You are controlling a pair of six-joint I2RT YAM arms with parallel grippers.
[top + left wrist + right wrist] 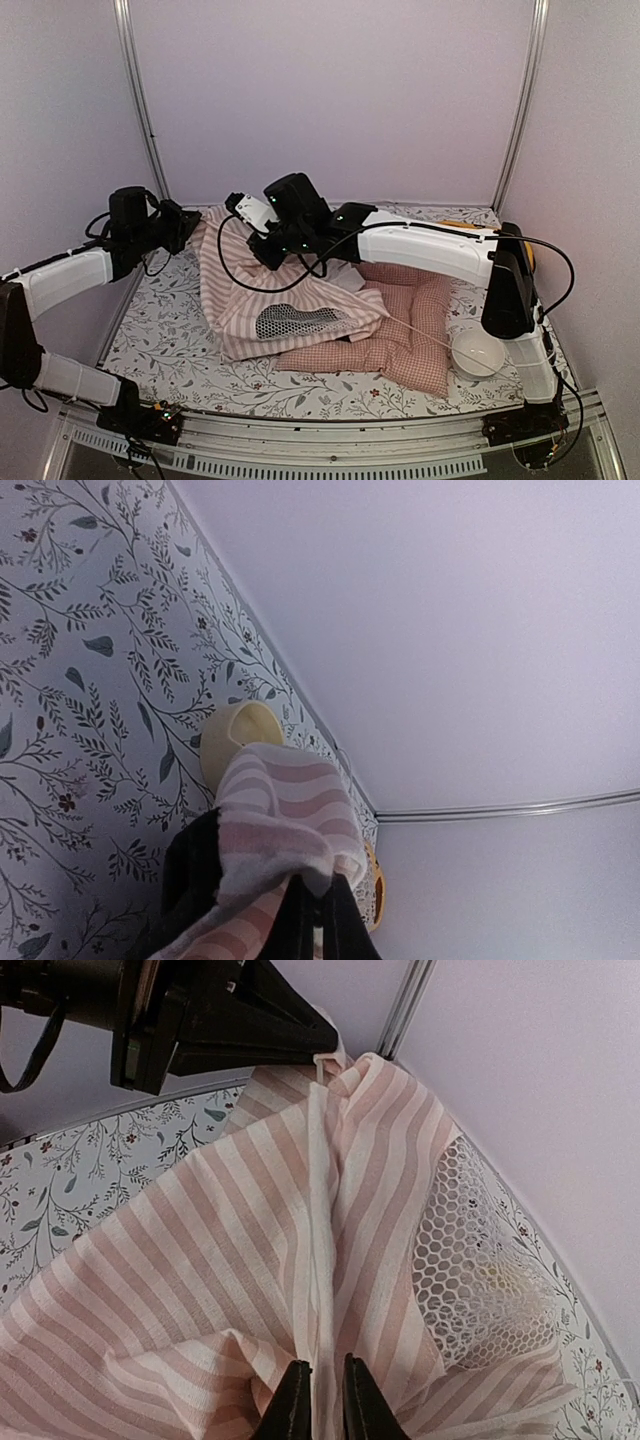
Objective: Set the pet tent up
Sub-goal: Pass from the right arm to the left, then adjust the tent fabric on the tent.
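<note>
Pet tent [250, 290] lies collapsed on the floral table [170, 345], left of centre, its front edge overlapping the pink checked cushion [405, 345]. Mesh window [295, 322] faces up near the front fold. Your left gripper [192, 228] is clamped on a peak of striped fabric at the tent's back-left corner. In the wrist view, cloth drapes over its fingers [350, 930]. Your right gripper [325, 1408] sits over the tent's middle, tips narrowly parted with a seam fold between them. You cannot tell whether it pinches. White bowl [477, 352] stands just right of the cushion.
</note>
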